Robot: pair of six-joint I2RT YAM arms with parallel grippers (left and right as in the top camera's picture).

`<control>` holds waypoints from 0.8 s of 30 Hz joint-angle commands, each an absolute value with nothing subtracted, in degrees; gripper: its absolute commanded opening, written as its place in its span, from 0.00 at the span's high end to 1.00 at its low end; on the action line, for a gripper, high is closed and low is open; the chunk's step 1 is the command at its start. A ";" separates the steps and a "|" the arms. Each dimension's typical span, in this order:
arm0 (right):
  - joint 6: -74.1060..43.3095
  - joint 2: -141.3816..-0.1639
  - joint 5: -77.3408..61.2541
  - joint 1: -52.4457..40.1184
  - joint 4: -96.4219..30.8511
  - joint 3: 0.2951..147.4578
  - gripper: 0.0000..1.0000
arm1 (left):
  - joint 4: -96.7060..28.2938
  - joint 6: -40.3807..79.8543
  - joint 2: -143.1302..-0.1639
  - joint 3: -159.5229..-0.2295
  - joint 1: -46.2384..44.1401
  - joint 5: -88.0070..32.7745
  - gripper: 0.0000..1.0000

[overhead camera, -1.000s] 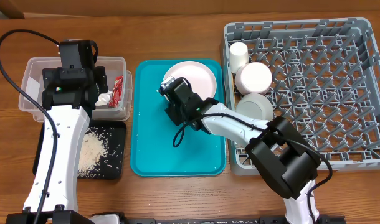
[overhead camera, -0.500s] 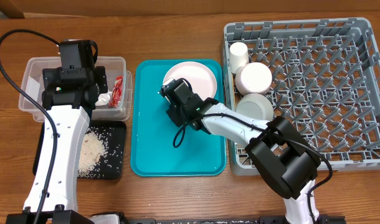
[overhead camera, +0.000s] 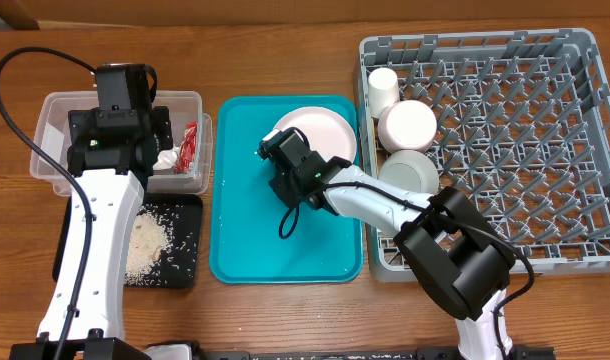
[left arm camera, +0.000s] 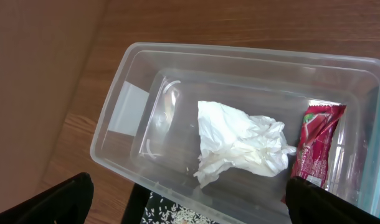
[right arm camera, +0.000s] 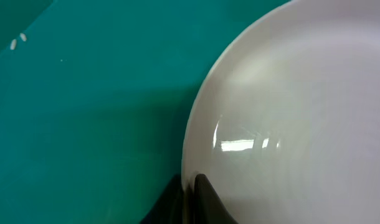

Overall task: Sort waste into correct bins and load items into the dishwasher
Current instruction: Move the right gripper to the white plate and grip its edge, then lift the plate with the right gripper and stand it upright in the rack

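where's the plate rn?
Overhead: the plate sits at the far right of the teal tray, beside the dish rack, with the right hand pinching its left rim.

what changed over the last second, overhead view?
The right gripper, shut on the left rim of the pale pink plate, slid it slightly right across the teal tray, toward the grey dish rack. The left gripper, open above the clear tub, did not move; tissue, red wrapper, rice and racked cup unchanged.

At left I see the tub (overhead camera: 53, 125) holding tissue (left arm camera: 240, 143) and wrapper (left arm camera: 314, 146), with rice (overhead camera: 150, 240) on the flat tray (overhead camera: 185, 245) before it. The plate (overhead camera: 320, 128) lies on the middle serving tray (overhead camera: 245, 230); cup (overhead camera: 384, 88) and bowls (overhead camera: 407, 122) stand in the right rack (overhead camera: 525, 160).
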State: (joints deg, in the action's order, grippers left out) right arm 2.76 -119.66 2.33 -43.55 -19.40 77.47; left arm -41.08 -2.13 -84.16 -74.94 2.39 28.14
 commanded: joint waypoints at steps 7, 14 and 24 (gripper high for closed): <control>1.87 -118.72 -10.94 -43.53 -20.38 78.52 0.96 | -40.91 -3.25 -83.53 -75.88 2.59 28.88 0.00; -1.37 -107.33 -27.49 -40.64 -23.38 82.35 0.96 | -40.91 -3.25 -83.53 -75.88 2.59 28.88 0.00; -10.55 -86.50 -50.15 -22.37 -30.63 82.74 0.96 | -40.91 -3.25 -83.53 -75.88 2.59 28.88 0.00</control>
